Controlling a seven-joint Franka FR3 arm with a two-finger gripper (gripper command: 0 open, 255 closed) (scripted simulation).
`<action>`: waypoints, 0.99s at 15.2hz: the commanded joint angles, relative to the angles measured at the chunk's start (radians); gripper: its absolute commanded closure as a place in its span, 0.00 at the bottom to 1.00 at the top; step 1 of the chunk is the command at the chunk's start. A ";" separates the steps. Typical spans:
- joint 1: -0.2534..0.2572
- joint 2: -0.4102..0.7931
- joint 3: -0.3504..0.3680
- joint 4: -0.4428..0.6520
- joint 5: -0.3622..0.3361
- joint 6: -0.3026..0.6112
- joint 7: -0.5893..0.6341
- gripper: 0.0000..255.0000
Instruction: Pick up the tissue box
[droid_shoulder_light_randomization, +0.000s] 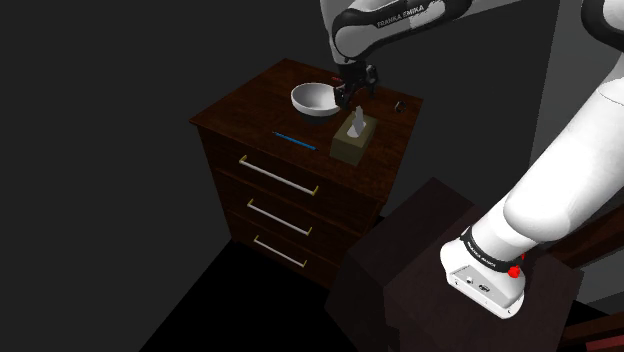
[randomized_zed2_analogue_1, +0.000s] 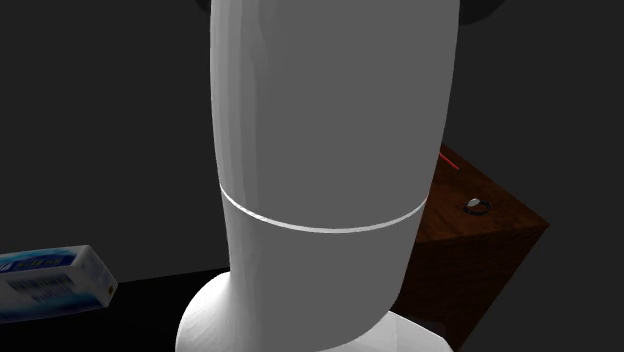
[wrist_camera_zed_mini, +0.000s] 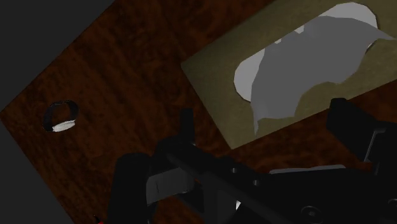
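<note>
The tissue box is olive-coloured, with a pale tissue sticking up from its top. It stands near the front edge of a dark wooden dresser. My black gripper hangs just above the box, between it and a white bowl. In the wrist view the box top and its tissue lie below my gripper. The fingers are open and apart, touching nothing.
A thin blue pen lies on the dresser top left of the box. A small ring-like object sits near the dresser's far corner. My white arm blocks the second exterior view, where a blue-and-white packet lies at lower left.
</note>
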 joint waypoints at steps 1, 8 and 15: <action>0.000 0.012 -0.001 -0.011 -0.005 0.021 0.009 0.00; 0.000 0.025 -0.001 -0.030 -0.010 0.050 0.020 1.00; 0.000 0.026 -0.002 -0.029 -0.011 0.051 0.019 1.00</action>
